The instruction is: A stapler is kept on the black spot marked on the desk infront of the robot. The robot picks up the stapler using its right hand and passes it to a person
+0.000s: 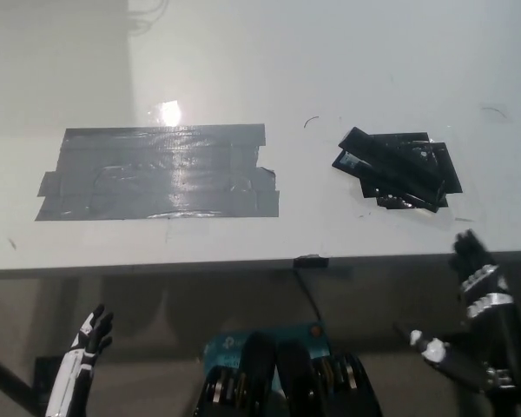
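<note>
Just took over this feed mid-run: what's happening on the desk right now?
Nothing is being handled yet. The black stapler lies on its black spot at the right side of the white desk, untouched. The black right hand is raised at the desk's near edge, just below the stapler, holding nothing. The white left hand rests low at the left, below the desk edge, fingers apart. A grey tape patch sits further left.

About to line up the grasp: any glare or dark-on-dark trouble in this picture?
Head view: a bright glare spot sits on the grey tape patch at its top edge; the black stapler blends into the black spot, its edges hard to trace; the right hand is dim below the desk edge.
</note>
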Robot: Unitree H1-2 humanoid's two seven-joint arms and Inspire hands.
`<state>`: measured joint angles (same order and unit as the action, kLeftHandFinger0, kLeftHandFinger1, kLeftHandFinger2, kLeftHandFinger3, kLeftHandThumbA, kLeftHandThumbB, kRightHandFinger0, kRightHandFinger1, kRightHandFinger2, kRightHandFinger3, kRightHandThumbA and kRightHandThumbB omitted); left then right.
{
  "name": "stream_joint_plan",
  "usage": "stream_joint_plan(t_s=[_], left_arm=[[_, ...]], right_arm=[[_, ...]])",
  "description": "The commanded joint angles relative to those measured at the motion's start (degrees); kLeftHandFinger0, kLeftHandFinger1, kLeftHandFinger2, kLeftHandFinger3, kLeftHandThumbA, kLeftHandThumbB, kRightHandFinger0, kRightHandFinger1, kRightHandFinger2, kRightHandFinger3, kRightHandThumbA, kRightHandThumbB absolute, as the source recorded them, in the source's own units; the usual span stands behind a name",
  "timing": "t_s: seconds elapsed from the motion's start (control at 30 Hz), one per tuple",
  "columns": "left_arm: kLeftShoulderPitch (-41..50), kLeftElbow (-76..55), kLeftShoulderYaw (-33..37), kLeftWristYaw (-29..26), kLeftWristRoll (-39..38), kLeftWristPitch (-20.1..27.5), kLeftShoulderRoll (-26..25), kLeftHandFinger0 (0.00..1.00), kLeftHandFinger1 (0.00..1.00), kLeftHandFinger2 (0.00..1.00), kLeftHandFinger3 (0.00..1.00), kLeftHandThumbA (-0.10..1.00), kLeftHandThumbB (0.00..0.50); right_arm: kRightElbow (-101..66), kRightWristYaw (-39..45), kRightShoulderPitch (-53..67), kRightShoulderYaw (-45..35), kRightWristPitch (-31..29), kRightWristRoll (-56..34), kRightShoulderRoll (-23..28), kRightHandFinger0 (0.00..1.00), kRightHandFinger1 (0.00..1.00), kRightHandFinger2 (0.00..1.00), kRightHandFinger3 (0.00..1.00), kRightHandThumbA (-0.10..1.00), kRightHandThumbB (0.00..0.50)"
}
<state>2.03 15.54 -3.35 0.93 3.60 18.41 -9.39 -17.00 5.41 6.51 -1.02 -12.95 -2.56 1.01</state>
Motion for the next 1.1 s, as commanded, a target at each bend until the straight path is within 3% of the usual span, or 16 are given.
stream_joint_plan(t_s=[0.0, 0.07, 0.13, 0.3, 0.37, 0.43, 0.6, 0.87, 1.0, 1.07], left_arm=[[-3.0, 0.8, 1.9, 0.2, 1.7, 4.8, 0.3, 1.00, 1.00, 1.00, 1.00, 1.00, 0.230], [-3.2, 0.8, 2.3, 0.0, 2.1, 4.5, 0.5, 1.00, 1.00, 1.00, 1.00, 1.00, 0.257], [-2.9, 0.4, 2.4, 0.0, 1.9, 3.9, 0.6, 1.00, 1.00, 1.00, 1.00, 1.00, 0.276], [-2.2, -1.0, 2.8, -0.2, 1.9, 2.7, 0.6, 1.00, 1.00, 1.00, 1.00, 1.00, 0.278], [-2.3, -0.4, 2.8, -0.4, 2.0, 3.5, 0.4, 1.00, 1.00, 1.00, 1.00, 1.00, 0.275], [-2.3, -0.2, 2.8, -0.3, 1.8, 3.7, 0.4, 1.00, 1.00, 1.00, 1.00, 1.00, 0.270], [-2.3, -0.1, 2.7, -0.2, 1.5, 4.1, 0.1, 1.00, 1.00, 1.00, 1.00, 1.00, 0.261], [-2.2, -0.2, 2.6, -0.2, 1.5, 4.3, 0.2, 1.00, 1.00, 1.00, 1.00, 1.00, 0.245], [-2.1, -0.7, 2.5, -0.2, 1.5, 3.7, 0.2, 1.00, 1.00, 1.00, 1.00, 1.00, 0.242], [-2.1, -0.4, 2.5, -0.3, 1.7, 4.0, 0.2, 1.00, 1.00, 1.00, 1.00, 1.00, 0.243]], right_arm=[[-18.7, -1.8, 2.2, -3.8, -4.4, 2.9, 2.0, 1.00, 1.00, 1.00, 1.00, 0.93, 0.415], [-19.3, -1.6, 0.9, -4.7, -3.3, 3.2, 3.0, 1.00, 1.00, 1.00, 1.00, 0.91, 0.407], [-18.4, -1.6, -1.5, -5.6, 0.5, 4.0, 3.9, 1.00, 1.00, 1.00, 1.00, 0.94, 0.454], [-14.8, -0.3, -8.6, -6.4, 8.9, 8.6, 7.9, 1.00, 1.00, 1.00, 1.00, 1.00, 0.473], [-10.5, 1.4, -14.8, -5.8, 15.5, 8.1, 11.1, 1.00, 1.00, 1.00, 1.00, 1.00, 0.487], [-7.9, 1.6, -17.9, -5.4, 18.8, 7.5, 12.1, 1.00, 1.00, 1.00, 1.00, 1.00, 0.478], [1.7, 3.4, -28.5, -2.5, 27.1, 9.4, 14.7, 1.00, 1.00, 1.00, 1.00, 1.00, 0.351], [17.6, 4.9, -40.5, 2.0, 30.4, 9.3, 15.4, 1.00, 1.00, 1.00, 1.00, 0.98, 0.330], [24.9, 5.8, -46.5, 4.8, 33.3, 10.4, 15.6, 1.00, 1.00, 1.00, 1.00, 1.00, 0.393], [28.6, 6.0, -48.4, 5.5, 32.9, 10.2, 15.5, 1.00, 1.00, 1.00, 1.00, 1.00, 0.397]])
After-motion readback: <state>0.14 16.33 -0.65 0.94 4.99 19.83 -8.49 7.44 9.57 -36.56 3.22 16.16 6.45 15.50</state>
